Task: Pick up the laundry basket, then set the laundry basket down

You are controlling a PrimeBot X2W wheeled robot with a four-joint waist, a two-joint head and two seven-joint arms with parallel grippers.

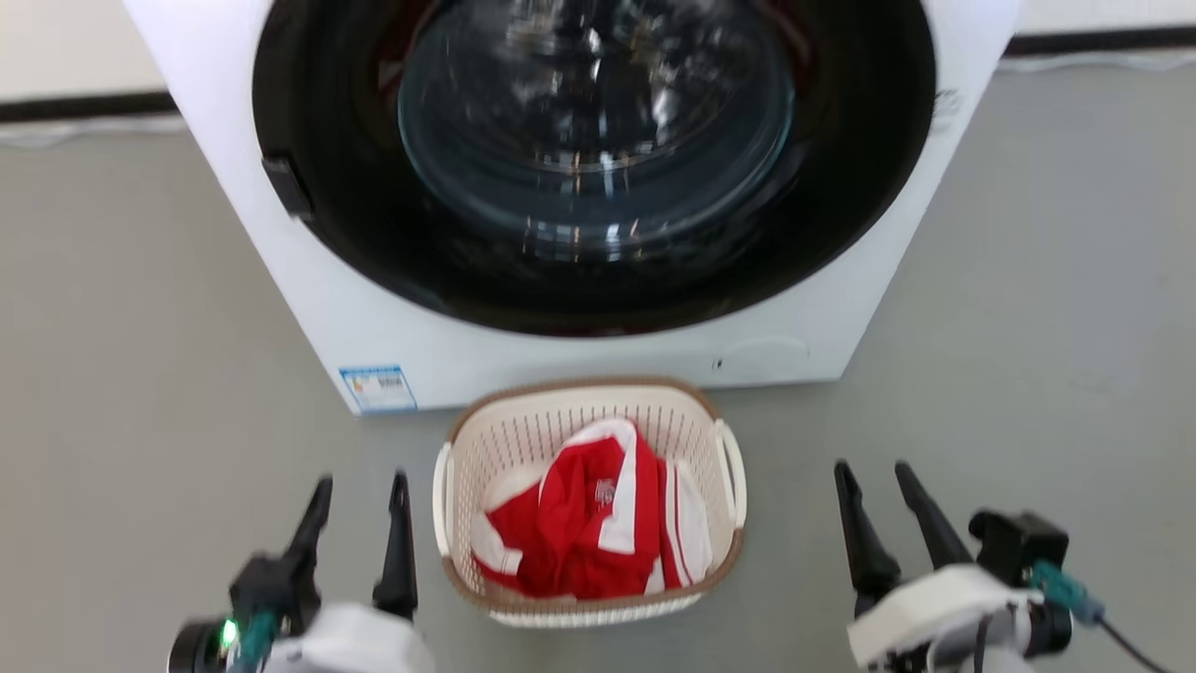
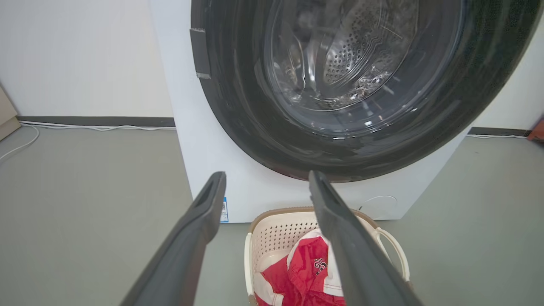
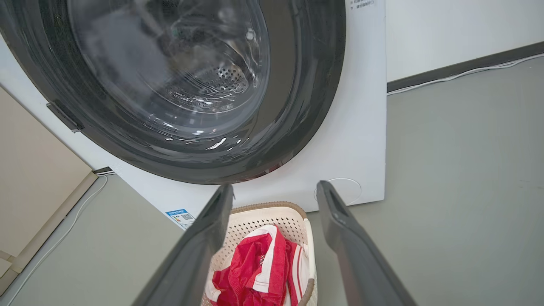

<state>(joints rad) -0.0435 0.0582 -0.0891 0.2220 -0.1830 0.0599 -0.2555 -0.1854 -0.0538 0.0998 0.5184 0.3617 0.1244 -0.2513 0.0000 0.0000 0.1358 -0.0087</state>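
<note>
Head: laundry basket on floor, 6 o'clock of washer. Left gripper at its 9, right gripper at its 3. Fingers wide apart, empty.
L wrist: basket at 5.
R wrist: basket at 6.
Fits pre-lift or post-setdown; can't tell.

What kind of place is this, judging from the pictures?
Probably a laundry area, perhaps a test room: a front-loading washing machine stands on a grey floor, and a laundry basket holding a red and white garment sits on the floor before it.
</note>
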